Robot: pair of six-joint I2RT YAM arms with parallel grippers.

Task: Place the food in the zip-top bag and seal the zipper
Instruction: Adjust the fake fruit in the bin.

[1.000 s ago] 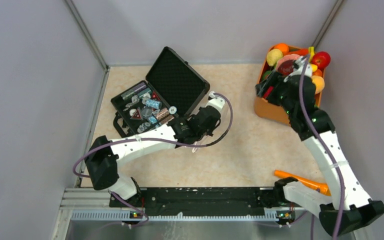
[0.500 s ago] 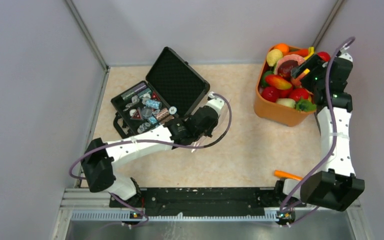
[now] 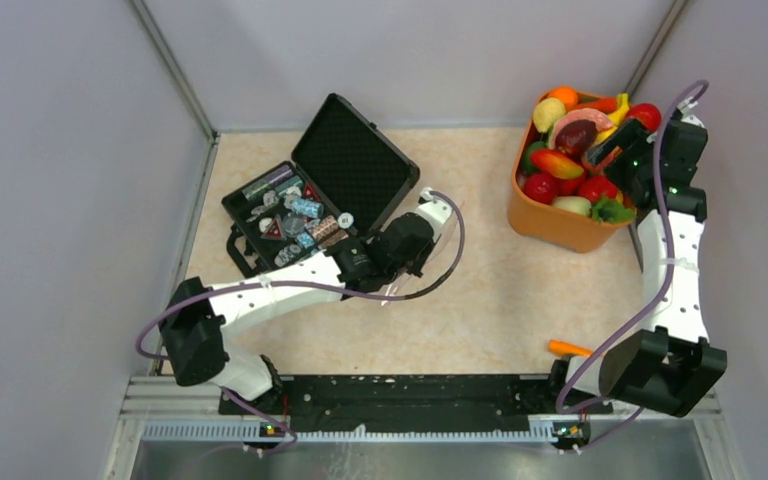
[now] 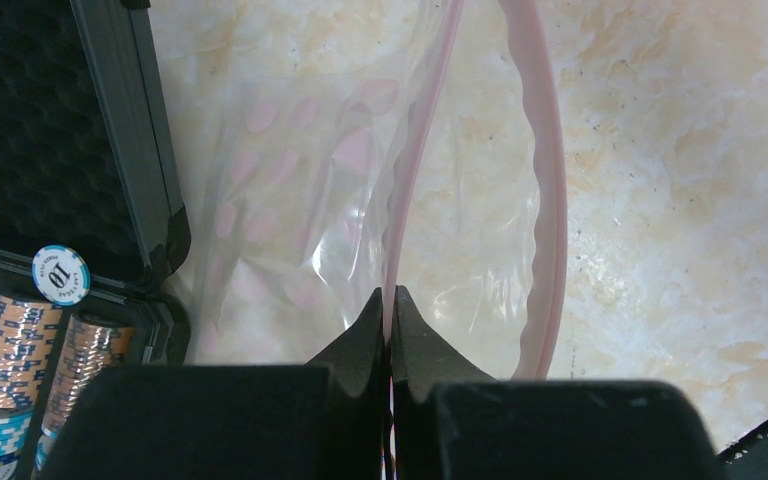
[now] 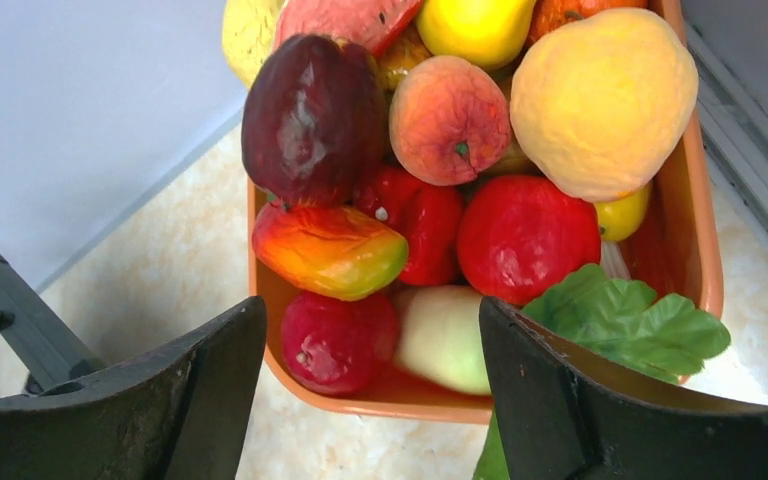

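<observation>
The food (image 3: 570, 160) is piled in an orange tub (image 3: 550, 225) at the back right. My right gripper (image 5: 370, 312) hangs open over the tub's right side, nothing between its fingers. Below it lie a small red fruit (image 5: 338, 340) and a pale green piece (image 5: 443, 338). Behind them are a red apple (image 5: 525, 235), a peach (image 5: 448, 118) and a dark purple piece (image 5: 312, 115). My left gripper (image 4: 391, 300) is shut on one pink lip of the zip-top bag (image 4: 290, 210). The bag's mouth gapes, and the zipper (image 4: 548, 200) curves away to the right.
An open black case (image 3: 345, 160) holding poker chips (image 4: 60, 275) lies just left of the bag. An orange carrot-like stick (image 3: 568, 349) lies by the right arm's base. A green leaf (image 5: 630, 320) hangs at the tub's near corner. Grey walls stand close behind the tub.
The right arm swung across the top of the tub to its right side and now faces the fruit from there. The left arm and bag have barely moved.
</observation>
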